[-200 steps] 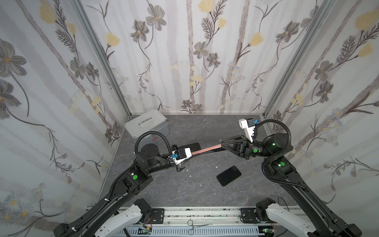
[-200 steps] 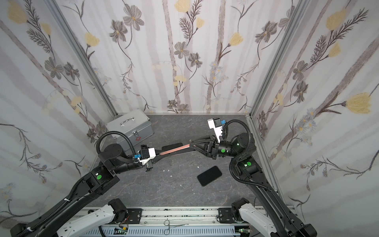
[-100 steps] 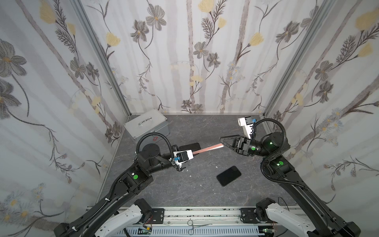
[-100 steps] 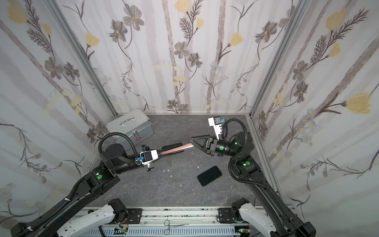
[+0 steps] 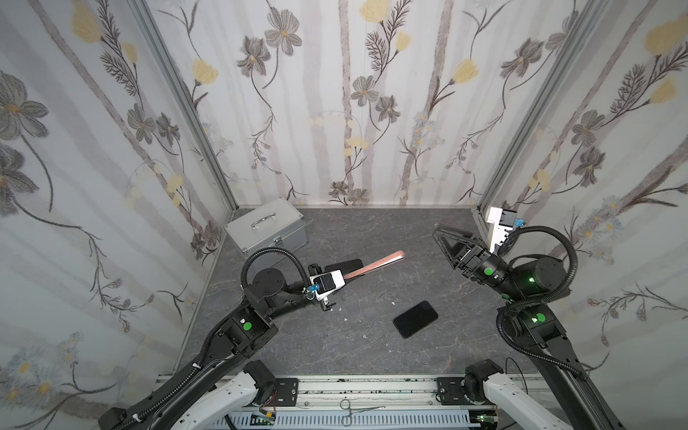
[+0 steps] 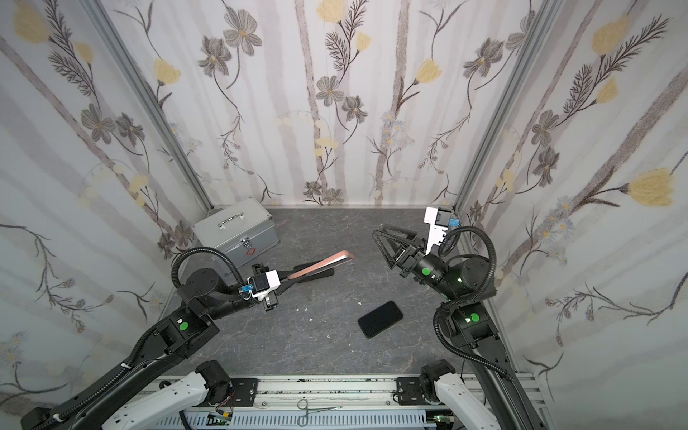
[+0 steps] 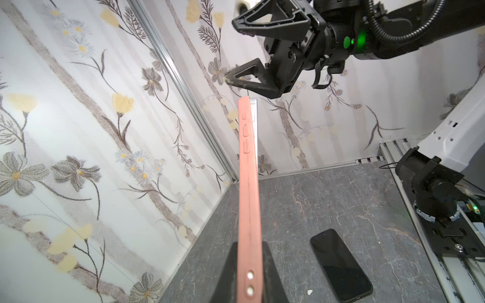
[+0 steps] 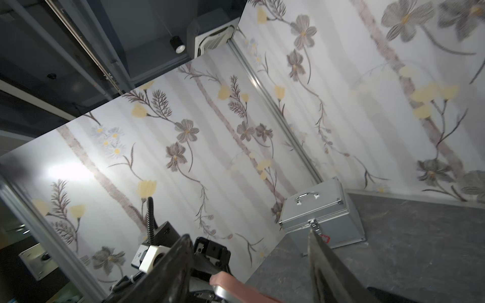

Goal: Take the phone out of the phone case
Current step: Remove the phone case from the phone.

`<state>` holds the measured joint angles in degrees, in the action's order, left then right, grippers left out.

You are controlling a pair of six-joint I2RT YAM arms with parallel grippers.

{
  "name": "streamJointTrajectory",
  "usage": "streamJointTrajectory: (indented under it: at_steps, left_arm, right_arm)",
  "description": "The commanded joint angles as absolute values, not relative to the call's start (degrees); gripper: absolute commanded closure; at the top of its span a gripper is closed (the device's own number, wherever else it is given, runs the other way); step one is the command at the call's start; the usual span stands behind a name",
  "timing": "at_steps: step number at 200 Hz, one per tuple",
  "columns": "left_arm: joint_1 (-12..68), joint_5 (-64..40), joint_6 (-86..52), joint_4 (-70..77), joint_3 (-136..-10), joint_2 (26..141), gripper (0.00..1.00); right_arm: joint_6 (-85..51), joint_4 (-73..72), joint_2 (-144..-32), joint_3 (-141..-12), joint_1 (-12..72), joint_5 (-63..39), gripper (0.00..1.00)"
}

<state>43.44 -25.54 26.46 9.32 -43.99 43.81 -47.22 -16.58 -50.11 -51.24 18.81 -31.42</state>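
Case (image 5: pixel 376 262), both top views: pink, slanting above table (image 5: pixel 335 346), one end clamped in left gripper (image 5: pixel 344 276); right gripper (image 5: pixel 443 248) has let go far end, backed off, jaws wide. Black phone (image 5: pixel 415 318) flat on table. Left wrist: case edge-on, silver rim (image 7: pixel 254 126) behind. Right wrist: case tip low between spread jaws.

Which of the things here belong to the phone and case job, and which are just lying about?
Job: pink phone case, clamped in the left gripper; silver-edged phone apparently inside it; right gripper, open and clear of the case.
Lying about: black phone flat on the table; silver metal box; forceps on the front rail.
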Motion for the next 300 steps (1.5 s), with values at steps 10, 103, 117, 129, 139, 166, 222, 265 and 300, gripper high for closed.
streamJointTrajectory:
  at_steps: [10, 103, 117, 129, 139, 166, 222, 265, 300]
  left_arm:
    - [43.33, -20.49, 7.72, 25.21, -42.72, 44.08, 1.0]
    - [47.45, -13.44, -27.31, 44.33, -42.75, 49.86, 1.0]
    - [48.24, -13.17, -30.72, 45.8, -43.72, 50.75, 1.0]
    - [49.13, -13.17, -32.31, 47.01, -44.41, 51.3, 1.0]
    - [50.07, -13.03, -32.92, 47.87, -44.72, 51.63, 1.0]
    - [51.65, -13.26, -33.49, 49.48, -45.08, 52.29, 1.0]
    - [52.71, -14.99, -32.93, 51.19, -44.98, 53.24, 1.0]
    - [53.35, -16.31, -33.14, 52.0, -45.27, 53.46, 1.0]
    - [53.74, -16.5, -32.89, 52.23, -45.06, 53.35, 1.0]
  right_arm:
    - [-37.42, -16.79, -47.24, -48.07, 18.26, -20.25, 0.25]
    - [-35.4, -31.47, -52.12, -41.22, 23.9, -38.03, 0.29]
    - [-36.29, -35.03, -53.6, -41.05, 26.39, -38.05, 0.3]
    - [-38.39, -40.07, -54.98, -40.41, 28.12, -38.62, 0.32]
    - [-40.45, -44.83, -56.56, -39.99, 29.41, -39.24, 0.33]
    - [-44.03, -52.94, -61.39, -42.27, 33.25, -43.3, 0.36]
    - [-43.28, -54.08, -65.3, -46.84, 38.42, -44.48, 0.41]
    - [-42.92, -51.83, -67.56, -47.46, 40.04, -45.11, 0.45]
    - [-42.61, -51.15, -68.66, -49.05, 40.85, -46.13, 0.55]
